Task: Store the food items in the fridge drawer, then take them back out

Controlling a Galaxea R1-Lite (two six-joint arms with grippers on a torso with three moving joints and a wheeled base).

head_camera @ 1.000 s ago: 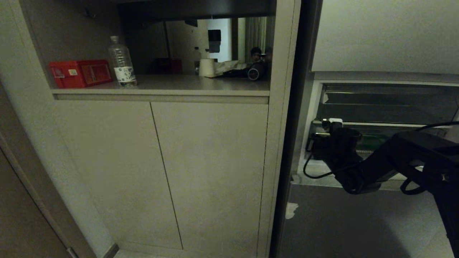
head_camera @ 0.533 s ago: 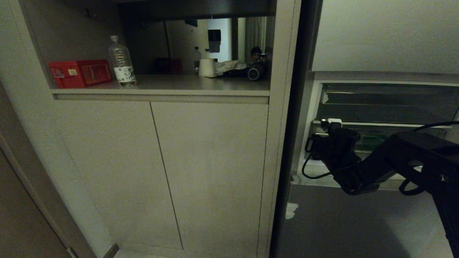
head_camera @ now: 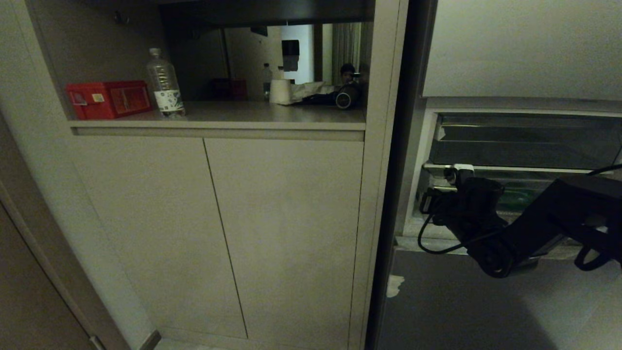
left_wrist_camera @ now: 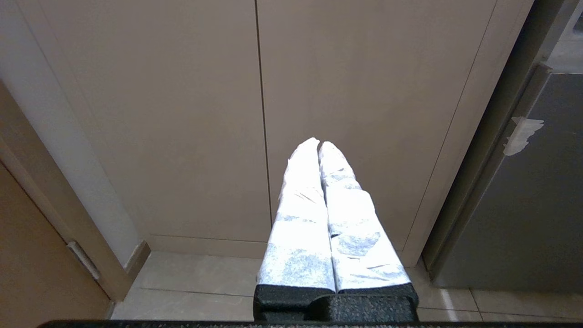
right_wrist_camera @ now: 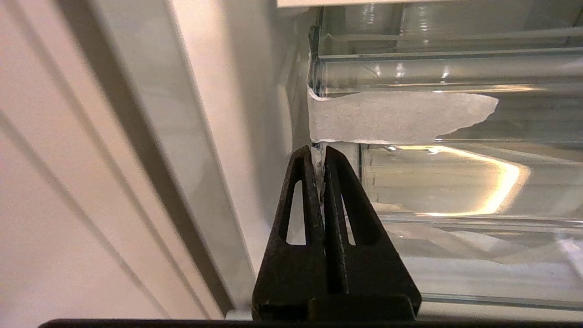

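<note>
— Two arms belong to this robot; which one shows in the head view?
— Only the right arm. Its right end effector [head_camera: 457, 171] is at the front left corner of the fridge drawer [head_camera: 529, 182], under a darker tray [head_camera: 525, 146]. A green shape [head_camera: 515, 199] shows through the drawer wall, too dim to name. On the shelf [head_camera: 243, 114] to the left stand a red box [head_camera: 109, 99] and a water bottle [head_camera: 164, 85].
— And the left wrist view?
— The left end effector [left_wrist_camera: 319, 145] has its white-wrapped fingers pressed together, holding nothing, in front of the cabinet doors [left_wrist_camera: 255, 114].
— The right wrist view?
— The right end effector [right_wrist_camera: 318, 152] is closed, its tips just below the white tape scrap [right_wrist_camera: 396, 116] on the drawer [right_wrist_camera: 455, 182] corner. The tips pinch the edge there.
</note>
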